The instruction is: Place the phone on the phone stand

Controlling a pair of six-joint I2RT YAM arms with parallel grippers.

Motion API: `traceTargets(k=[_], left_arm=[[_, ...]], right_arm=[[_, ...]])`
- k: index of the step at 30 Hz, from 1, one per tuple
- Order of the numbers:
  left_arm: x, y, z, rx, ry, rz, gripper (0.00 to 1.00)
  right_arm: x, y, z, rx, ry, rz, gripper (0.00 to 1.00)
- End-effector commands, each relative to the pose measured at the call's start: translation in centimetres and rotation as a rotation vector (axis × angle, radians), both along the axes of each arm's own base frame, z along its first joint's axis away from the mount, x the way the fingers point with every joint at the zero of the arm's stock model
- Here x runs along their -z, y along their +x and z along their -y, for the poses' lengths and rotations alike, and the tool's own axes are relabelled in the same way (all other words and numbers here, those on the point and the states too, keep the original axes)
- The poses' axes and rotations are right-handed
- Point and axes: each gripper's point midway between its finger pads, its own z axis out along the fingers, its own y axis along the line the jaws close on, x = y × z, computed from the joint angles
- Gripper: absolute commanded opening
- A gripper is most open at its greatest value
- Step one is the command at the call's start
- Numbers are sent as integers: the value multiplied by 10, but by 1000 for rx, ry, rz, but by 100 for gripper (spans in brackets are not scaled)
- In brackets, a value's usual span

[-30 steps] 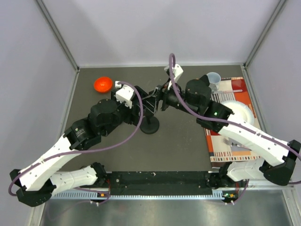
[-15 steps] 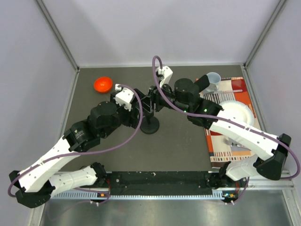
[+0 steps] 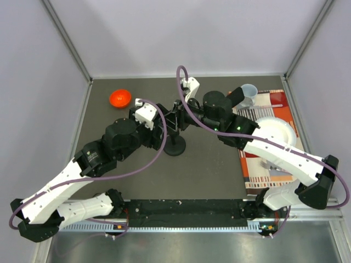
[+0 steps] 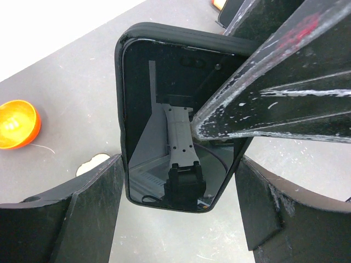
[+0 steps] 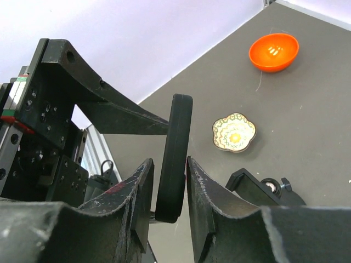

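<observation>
The phone [image 4: 175, 123] hangs just above the phone stand [image 3: 174, 147], the left gripper [image 4: 179, 163] clamped across its edges and the right gripper [image 5: 168, 164] closing on its faces, seemingly a handover to the right gripper.

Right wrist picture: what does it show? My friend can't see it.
A black phone stands edge-on, between the two closing fingers of the hand. Behind it on the grey table sit an orange bowl and a small flowery dish.
</observation>
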Motion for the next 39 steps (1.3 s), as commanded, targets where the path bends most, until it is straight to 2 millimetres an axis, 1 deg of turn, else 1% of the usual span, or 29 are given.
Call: traceTargets(k=[1,3,6,9,12,14,15,16,17,18,19,20,21,22,23,24,25,26,27,28,29,30,31,32,33,35,36,37,39], left_arm=[[-31,-1,4,23,-89,83,0],[-32,-2,5,35,-94,84,0],[-33,-4,6,47,-100,83,0],[-35,-7,9,67,-109,82,0],[-34,-8,11,77,-105,80,0],[-35,-7,11,73,-102,81,0],[-35,-6,11,66,-104,80,3],[-35,-4,6,35,-105,77,17],[-39,-5,4,19,-129,73,35],[-44,-6,-1,4,-153,80,51],[-49,-5,-7,-32,-180,88,95],[-52,-6,-11,-54,-218,84,99],[-58,-9,-18,-67,-246,99,99],[-58,-10,-20,-75,-258,97,99],[-54,-11,-23,-89,-261,84,99],[-51,-10,-23,-95,-255,72,98],[-47,-10,-22,-102,-255,49,97],[-38,-9,-22,-112,-234,26,95],[-29,-6,-20,-125,-218,3,91],[-22,-4,-19,-146,-224,-22,85],[-13,-1,-18,-167,-213,-45,77],[3,6,-20,-226,-165,-79,74],[10,9,-19,-263,-176,-112,71],[18,12,-18,-285,-162,-135,68],[33,17,-12,-301,-123,-177,67],[42,22,-8,-338,-119,-216,69],[52,26,-6,-361,-91,-237,74],[53,29,-4,-380,-108,-252,75],[65,33,1,-394,-95,-283,73]], right_arm=[[-25,-5,-8,-31,50,51,30],[-25,-3,-8,-28,46,55,29],[-24,-1,-8,-18,44,55,22],[-25,1,-7,-8,41,65,13],[-23,6,-5,18,37,69,0],[-24,7,-3,27,42,75,0],[-19,9,-1,38,31,78,0],[-21,9,3,52,38,87,0],[-20,14,8,75,39,93,0],[-16,15,18,91,43,91,0],[-16,17,25,97,53,91,0],[-20,28,37,128,80,101,0],[-21,21,48,108,106,100,0],[-19,21,57,109,111,101,0],[-28,20,67,120,140,135,0],[-29,21,87,157,135,176,0],[-32,21,101,191,137,201,0],[-33,23,114,223,135,219,0],[-25,33,132,278,107,230,0],[-39,25,150,305,135,272,0],[-33,26,161,332,110,271,0],[-25,33,178,400,66,279,0],[-31,28,191,436,70,303,0],[-29,29,199,466,53,316,0],[-25,32,209,509,16,333,0],[-26,29,219,540,4,356,0],[-27,28,222,545,-2,366,0],[-27,27,223,546,-3,365,0],[-29,23,220,527,5,367,0]])
